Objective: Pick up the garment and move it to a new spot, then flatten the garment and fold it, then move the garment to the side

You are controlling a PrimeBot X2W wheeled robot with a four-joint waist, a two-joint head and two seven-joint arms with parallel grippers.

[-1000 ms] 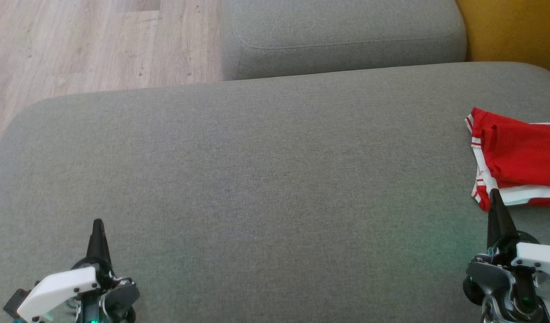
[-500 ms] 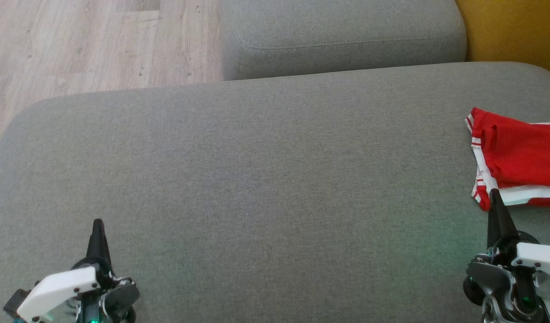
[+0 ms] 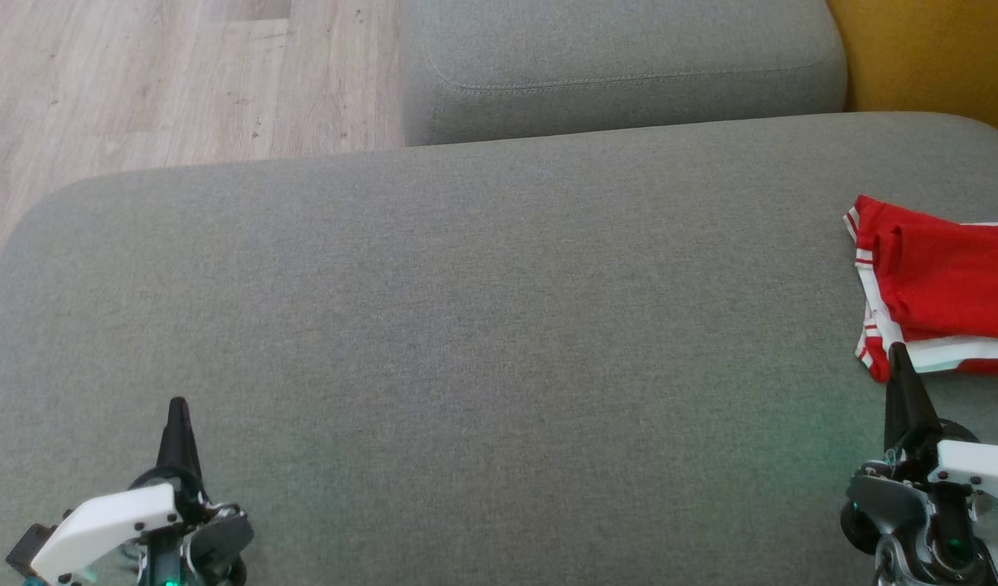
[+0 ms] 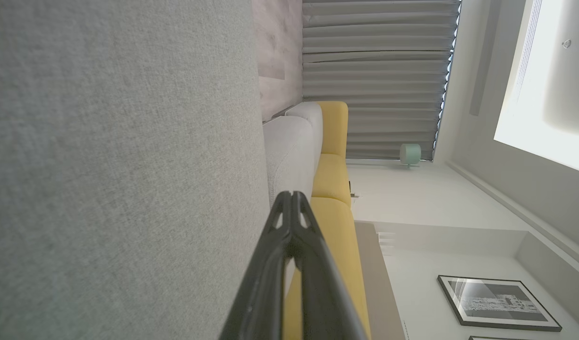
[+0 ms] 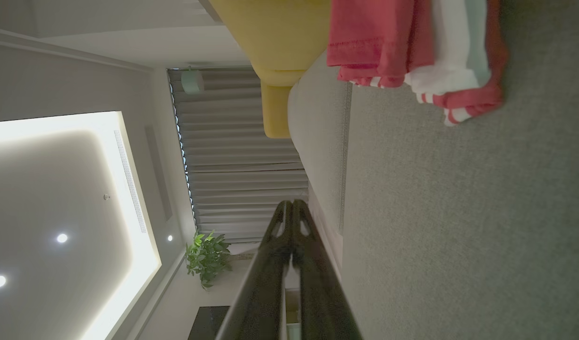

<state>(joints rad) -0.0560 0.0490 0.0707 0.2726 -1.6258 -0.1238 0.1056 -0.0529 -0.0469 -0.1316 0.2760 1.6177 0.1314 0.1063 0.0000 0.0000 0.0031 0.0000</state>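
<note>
Your left gripper (image 3: 177, 404) closed on nothing over the grey sofa seat (image 3: 499, 325), your right gripper (image 3: 898, 350) closed too, near the folded red-and-white garment (image 3: 947, 285).

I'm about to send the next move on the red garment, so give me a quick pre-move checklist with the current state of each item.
1. Left gripper free: ok, fingers together, nothing held.
2. Right gripper free: ok, shut and holding nothing; it would need opening before a grasp.
3. Garment located: ok, it lies on the right side of the grey cushion, ahead of the right gripper.
4. Right gripper apart from the garment: ok, the right wrist view shows bare cushion between them.
5. Whole garment in the head view: not ok, the right edge cuts it off.
6. Fold neat: cannot tell, layers look stacked but part is hidden.
</note>
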